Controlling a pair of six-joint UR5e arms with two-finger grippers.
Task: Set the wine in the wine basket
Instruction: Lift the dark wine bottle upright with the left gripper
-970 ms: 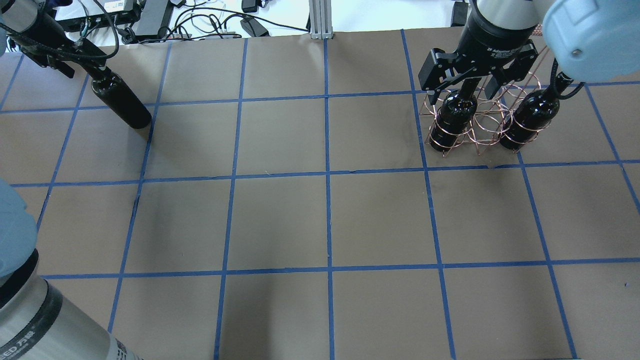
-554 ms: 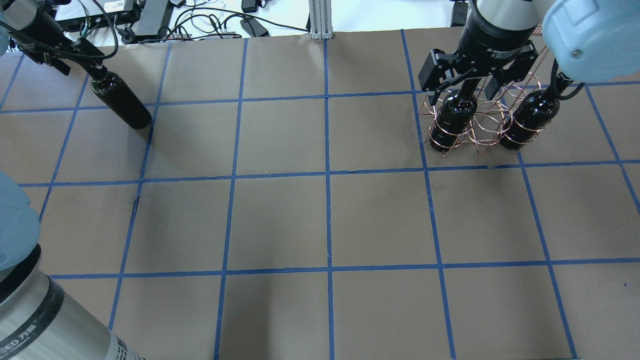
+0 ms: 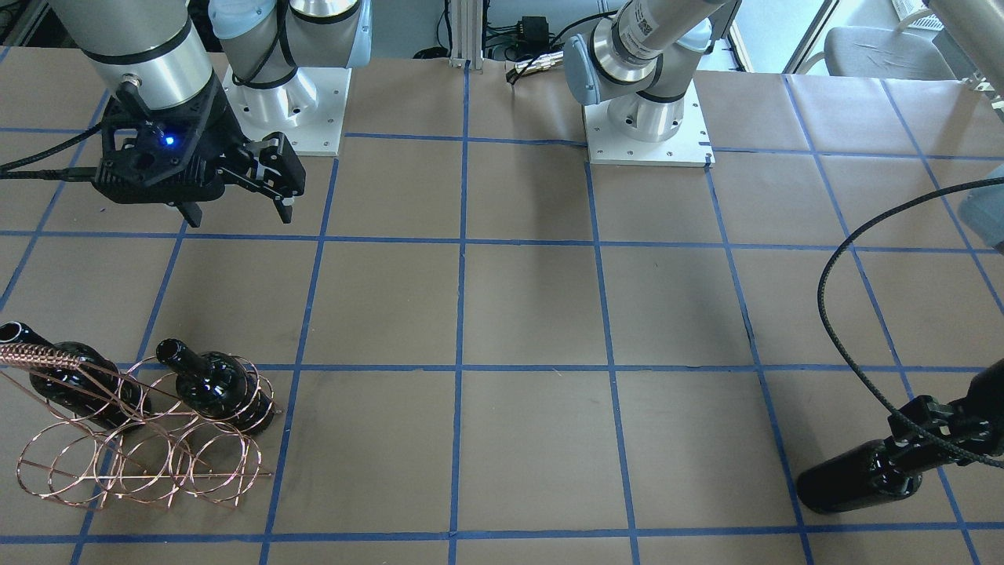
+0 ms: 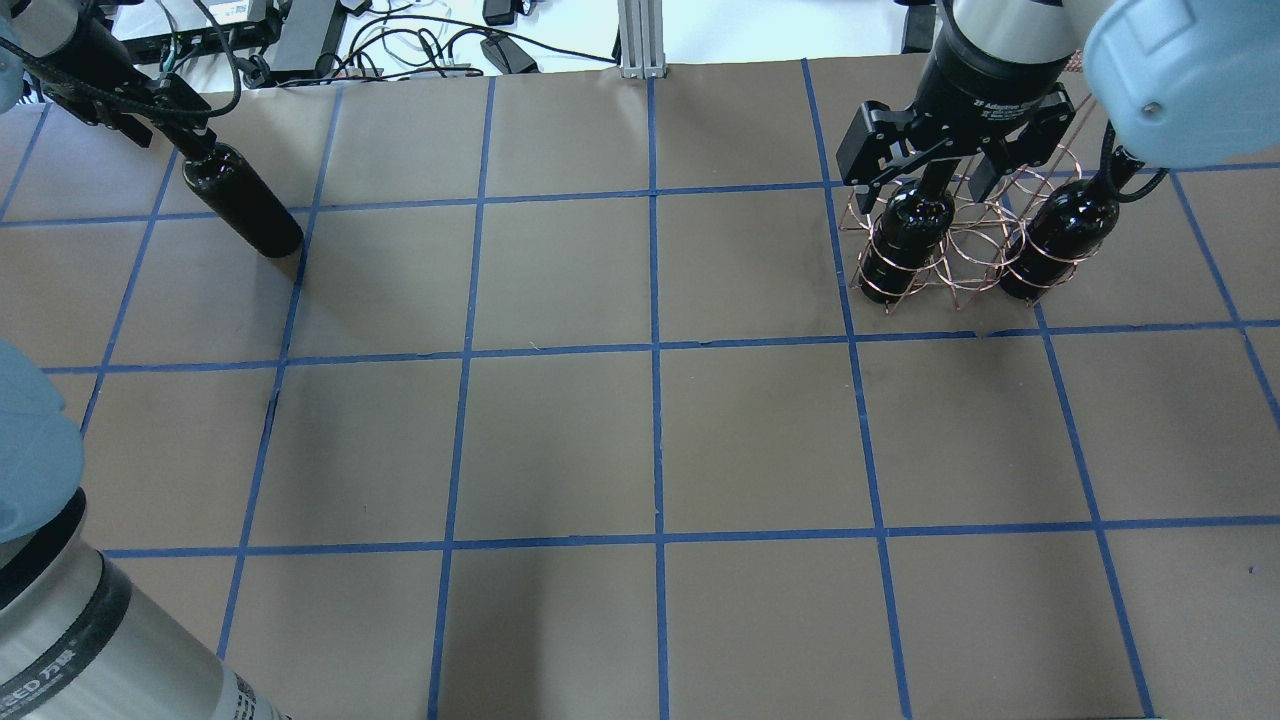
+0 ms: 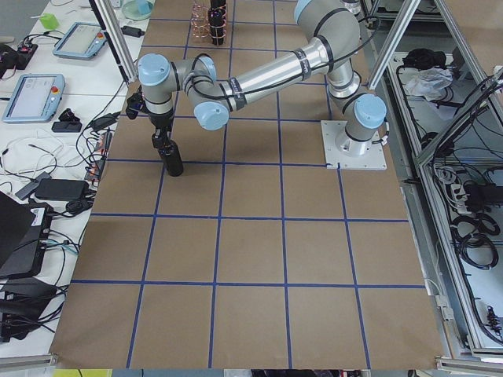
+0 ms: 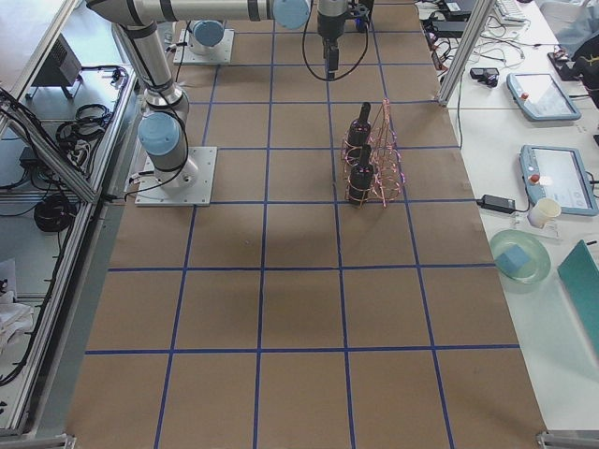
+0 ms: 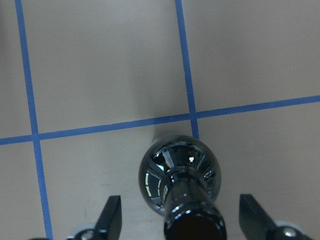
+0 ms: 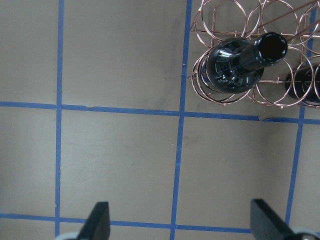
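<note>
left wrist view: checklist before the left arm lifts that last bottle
1. Last bottle standing upright: ok.
2. Left gripper open astride its neck: ok, fingers either side, not yet closed.
3. Ring free in the wine basket between the two placed bottles: ok.
4. Right gripper open and empty: ok.
5. Right gripper clear of the basket for the drop: cannot tell; in the overhead view it hangs over one placed bottle.
</note>
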